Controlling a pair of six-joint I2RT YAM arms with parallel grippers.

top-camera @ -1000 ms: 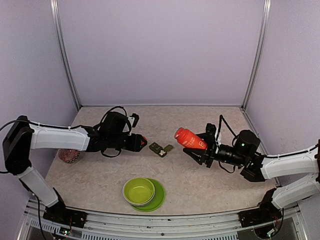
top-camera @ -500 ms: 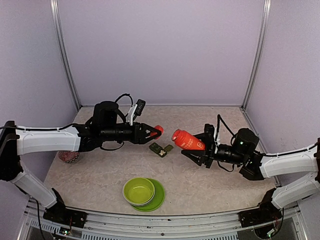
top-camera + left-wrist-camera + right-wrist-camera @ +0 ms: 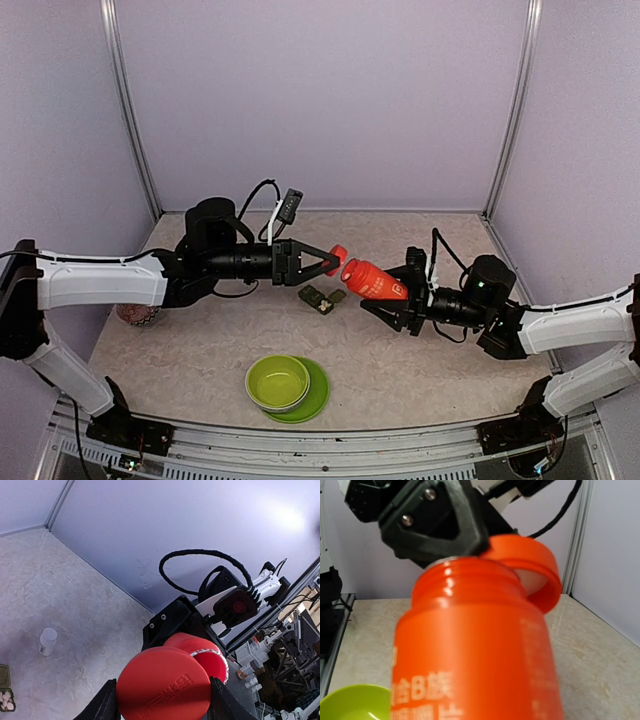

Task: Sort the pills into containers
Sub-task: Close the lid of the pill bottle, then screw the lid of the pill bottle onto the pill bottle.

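Above the middle of the worktop (image 3: pixel 200 340), the left hand (image 3: pixel 329 262) pinches the orange-red cap (image 3: pixel 339 257) just beside the mouth of the bottle (image 3: pixel 366 277), which the right hand (image 3: pixel 398 287) clamps on its side. The containers (image 3: pixel 320 298) lie on the worktop near the cap's 6 o'clock

left jaws: swung right | cap (image 3: pixel 338 254): brought to bottle (image 3: pixel 377 281) mouth | bottle: edged left

Arms stretched inward, left gripper (image 3: pixel 330 262) (pinching the cap (image 3: pixel 339 253)) facing right gripper (image 3: pixel 400 292) clasping the bottle (image 3: pixel 368 277)
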